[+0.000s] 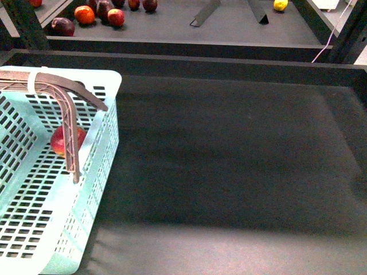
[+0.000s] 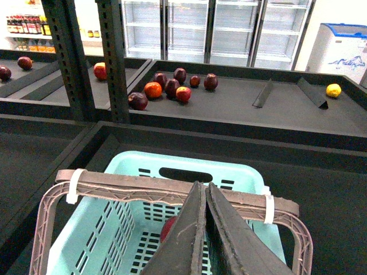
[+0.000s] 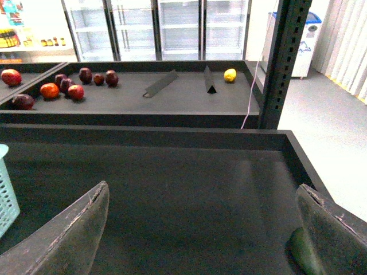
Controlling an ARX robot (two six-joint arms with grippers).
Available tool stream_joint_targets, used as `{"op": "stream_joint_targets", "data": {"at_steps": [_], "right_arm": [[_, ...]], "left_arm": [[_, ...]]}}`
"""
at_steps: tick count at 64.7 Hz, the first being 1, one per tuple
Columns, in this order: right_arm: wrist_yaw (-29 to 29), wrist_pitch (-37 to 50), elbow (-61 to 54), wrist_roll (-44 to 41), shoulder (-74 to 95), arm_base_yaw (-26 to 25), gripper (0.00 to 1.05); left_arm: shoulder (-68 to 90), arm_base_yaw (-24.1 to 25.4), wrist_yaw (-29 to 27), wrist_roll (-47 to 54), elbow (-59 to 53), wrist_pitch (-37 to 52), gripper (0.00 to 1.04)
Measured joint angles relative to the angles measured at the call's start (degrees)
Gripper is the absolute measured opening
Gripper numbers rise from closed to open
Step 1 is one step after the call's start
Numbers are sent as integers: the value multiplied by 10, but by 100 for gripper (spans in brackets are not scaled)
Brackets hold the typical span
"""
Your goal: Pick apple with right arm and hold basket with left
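**Apple in basket, left on handles, right empty**

The apple lies inside the basket on the slotted floor, near the far wall, partly hidden behind the brown handles. In my left wrist view only a red sliver shows.

My left gripper sits right over the handles; fingers look pressed together with just a thin gap, but I cannot tell whether they actually pinch the handle bars. My right gripper is spread wide, nothing between the fingers, over the bare dark tray, well apart from the basket.

Risks, as I judge them: if my left grip is only resting, the basket could tilt or slide and the apple would roll across the floor. The upright handles stand over the apple, so any reach by my right arm into the basket could clip them or bump my left arm.

Around: loose fruits on the far shelf, a lemon farther right, two dark dividers, an upright post. None between me and the basket.
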Motion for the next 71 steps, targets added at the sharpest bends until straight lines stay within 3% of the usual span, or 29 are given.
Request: {"op": "stream_joint_targets", "data": {"at_steps": [14, 45, 71], "right_arm": [[0, 0, 0, 0, 0, 0, 96], [0, 0, 0, 0, 0, 0, 96], [0, 0, 0, 0, 0, 0, 96]], "left_arm": [[-54, 0, 0, 1, -40, -9, 3], [-254, 0, 0, 3, -49, -193, 3], [-356, 0, 0, 3, -49, -292, 3]]}}
